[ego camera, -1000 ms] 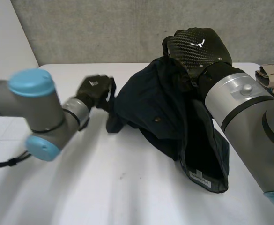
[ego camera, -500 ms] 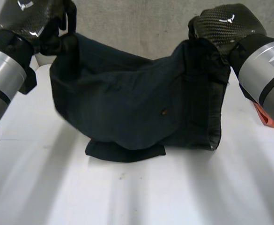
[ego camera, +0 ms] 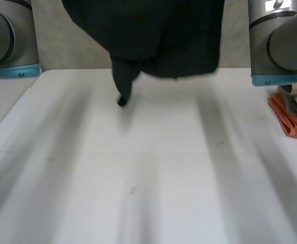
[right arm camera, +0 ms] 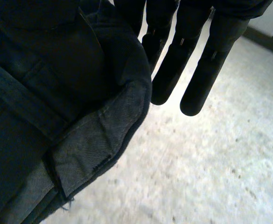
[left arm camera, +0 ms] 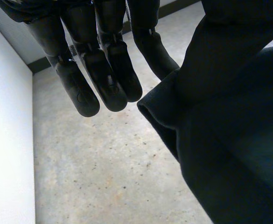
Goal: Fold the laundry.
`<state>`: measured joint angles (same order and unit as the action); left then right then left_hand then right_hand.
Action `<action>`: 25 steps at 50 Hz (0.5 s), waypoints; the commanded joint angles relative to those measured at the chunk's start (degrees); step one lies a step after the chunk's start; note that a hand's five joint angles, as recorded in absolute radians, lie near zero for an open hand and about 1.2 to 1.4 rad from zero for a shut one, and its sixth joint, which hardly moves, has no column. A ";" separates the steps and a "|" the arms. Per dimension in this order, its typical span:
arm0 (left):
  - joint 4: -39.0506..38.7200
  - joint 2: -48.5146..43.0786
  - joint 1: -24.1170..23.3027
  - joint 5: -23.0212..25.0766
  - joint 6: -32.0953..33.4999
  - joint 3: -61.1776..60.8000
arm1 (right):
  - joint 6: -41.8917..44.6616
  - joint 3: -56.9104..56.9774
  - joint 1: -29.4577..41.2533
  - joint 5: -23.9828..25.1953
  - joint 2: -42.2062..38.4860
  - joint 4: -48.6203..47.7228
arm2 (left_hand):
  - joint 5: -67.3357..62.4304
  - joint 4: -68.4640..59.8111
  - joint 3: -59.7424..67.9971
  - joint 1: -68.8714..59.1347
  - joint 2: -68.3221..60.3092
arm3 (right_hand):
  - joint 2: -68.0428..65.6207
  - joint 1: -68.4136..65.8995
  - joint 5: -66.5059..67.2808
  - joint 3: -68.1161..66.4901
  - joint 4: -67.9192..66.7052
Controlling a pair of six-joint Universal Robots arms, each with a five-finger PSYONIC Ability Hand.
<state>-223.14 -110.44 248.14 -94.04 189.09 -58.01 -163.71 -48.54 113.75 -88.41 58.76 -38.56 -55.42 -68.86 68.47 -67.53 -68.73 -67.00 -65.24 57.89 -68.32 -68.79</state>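
A white table (ego camera: pixel 153 178) lies in front, from 3 to 9 o'clock. A grey concrete wall (ego camera: pixel 67 51) stands behind it at 12 o'clock. The floor (left arm camera: pixel 103 172) is speckled concrete, and a white wall (left arm camera: pixel 8 140) with dark skirting (left arm camera: pixel 36 66) borders it.

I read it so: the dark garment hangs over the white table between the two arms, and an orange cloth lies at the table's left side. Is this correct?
Not quite. The head view shows the orange cloth at the table's right side, beside the right arm. The dark garment does hang between the arms.
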 commanded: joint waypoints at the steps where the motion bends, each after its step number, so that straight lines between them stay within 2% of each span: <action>1: 9.20 3.99 -0.99 0.09 -0.03 -8.33 | -3.64 -2.17 -0.55 5.09 -0.05 5.85 | -14.58 -11.14 11.53 -12.47 -11.27 | -13.00 -14.76 12.11 -11.68 -11.21; 5: 13.60 6.19 -0.99 0.00 0.23 -17.38 | -3.29 -6.11 -0.99 10.00 -0.31 17.51 | -14.58 -11.14 11.53 -12.47 -11.27 | -13.00 -14.76 12.11 -11.68 -11.21; 12: 20.37 8.13 -0.90 0.00 0.58 -35.66 | -0.40 -13.50 -4.41 17.30 -0.66 32.57 | -14.58 -11.14 11.53 -12.47 -11.27 | -13.00 -14.76 12.11 -11.68 -11.21; 13: 21.07 8.31 -0.90 0.08 0.76 -37.94 | 2.40 -16.12 -4.76 19.40 -0.93 36.33 | -14.58 -11.14 11.53 -12.47 -11.27 | -13.00 -14.76 12.11 -11.68 -11.21; 16: 22.22 7.70 -0.99 0.35 1.63 -45.67 | 11.96 -21.22 -5.03 21.26 -1.72 43.02 | -14.58 -11.14 11.53 -12.47 -11.27 | -13.00 -14.76 12.11 -11.68 -11.21; 20: 21.70 4.72 -1.25 0.26 2.86 -48.77 | 24.73 -26.95 -6.08 18.99 -2.07 46.47 | -14.58 -11.14 11.53 -12.47 -11.27 | -13.00 -14.76 12.11 -11.68 -11.21; 22: 21.52 1.21 -1.08 0.26 3.65 -48.08 | 26.42 -27.92 -5.82 16.97 -1.98 45.51 | -14.58 -11.14 11.53 -12.47 -11.27 | -0.69 -2.45 -0.20 0.63 1.10; 23: 21.34 -0.29 -0.99 0.26 4.09 -47.55 | 26.33 -28.71 -5.65 14.52 -1.98 43.68 | -14.58 -11.14 11.53 -12.47 -11.27 | 23.04 21.27 -23.92 24.36 24.83; 25: 21.34 -3.55 -0.99 0.17 5.67 -45.27 | 25.90 -29.41 -5.73 11.96 -1.81 40.95 | 10.36 13.80 -13.41 12.47 13.67 | 38.19 36.43 -39.08 39.51 39.98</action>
<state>-201.08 -105.88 247.04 -93.75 191.87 -106.02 -142.44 -74.31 108.01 -69.56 56.83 6.75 -55.42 -68.86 68.47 -67.53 -68.74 -58.13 -57.17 48.90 -58.22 -58.29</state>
